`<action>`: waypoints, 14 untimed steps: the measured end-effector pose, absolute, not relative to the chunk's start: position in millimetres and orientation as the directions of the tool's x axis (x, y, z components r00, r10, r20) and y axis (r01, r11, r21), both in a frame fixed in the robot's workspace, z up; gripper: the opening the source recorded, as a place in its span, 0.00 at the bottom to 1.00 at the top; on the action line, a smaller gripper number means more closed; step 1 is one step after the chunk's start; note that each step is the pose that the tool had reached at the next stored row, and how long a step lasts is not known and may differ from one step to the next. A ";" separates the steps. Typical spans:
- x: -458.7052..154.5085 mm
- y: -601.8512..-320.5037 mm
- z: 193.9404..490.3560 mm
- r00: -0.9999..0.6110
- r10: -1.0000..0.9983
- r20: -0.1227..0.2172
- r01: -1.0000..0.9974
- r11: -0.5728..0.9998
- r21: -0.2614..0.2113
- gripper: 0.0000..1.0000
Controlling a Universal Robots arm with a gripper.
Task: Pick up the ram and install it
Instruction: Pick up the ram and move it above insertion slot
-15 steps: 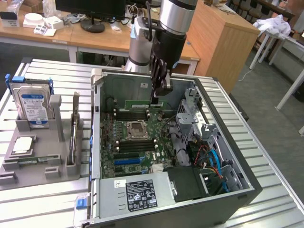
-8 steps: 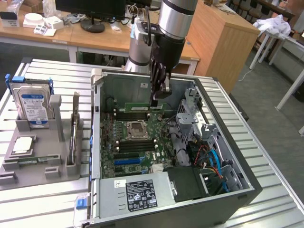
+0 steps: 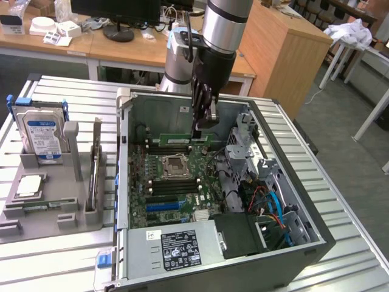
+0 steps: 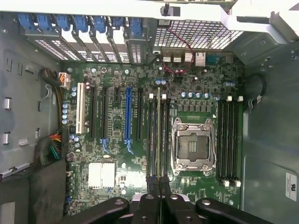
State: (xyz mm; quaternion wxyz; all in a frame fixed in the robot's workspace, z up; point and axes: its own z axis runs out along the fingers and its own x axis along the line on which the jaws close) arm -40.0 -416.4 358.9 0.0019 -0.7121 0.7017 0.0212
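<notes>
The ram (image 3: pixel 182 139), a long thin green board, hangs level inside the open computer case (image 3: pixel 124 182), just beyond the empty processor socket (image 3: pixel 173 164). My gripper (image 3: pixel 203 126) is shut on its upper edge from above. In the wrist view the ram (image 4: pixel 159 135) shows edge-on as a thin line running from my gripper (image 4: pixel 159 198) between the black memory slots (image 4: pixel 152 140) beside the socket (image 4: pixel 193 145). Whether its lower edge touches a slot I cannot tell.
A grey fixture (image 3: pixel 70 182) at the exterior view's left holds a silver hard drive (image 3: pixel 39 131) with a blue label and a small square processor chip (image 3: pixel 29 185). Inside the case are the power supply (image 3: pixel 182 246), a drive cage (image 3: pixel 243 143) and coloured cables (image 3: pixel 270 207). More memory slots (image 4: pixel 229 140) flank the socket's other side.
</notes>
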 end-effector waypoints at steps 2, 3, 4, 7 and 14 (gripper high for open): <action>-40.0 -413.6 358.6 0.014 -0.999 -0.033 -1.000 -0.015 0.027 0.12; -40.0 -411.8 358.5 0.014 -0.999 -0.033 -1.000 -0.015 0.027 0.12; -40.1 -409.9 358.4 0.014 -0.999 -0.033 -1.000 -0.015 0.027 0.12; -40.0 -409.2 358.4 0.014 -0.999 -0.033 -1.000 -0.015 0.027 0.12; -40.1 -410.4 358.2 0.014 -0.999 -0.033 -1.000 -0.015 0.027 0.12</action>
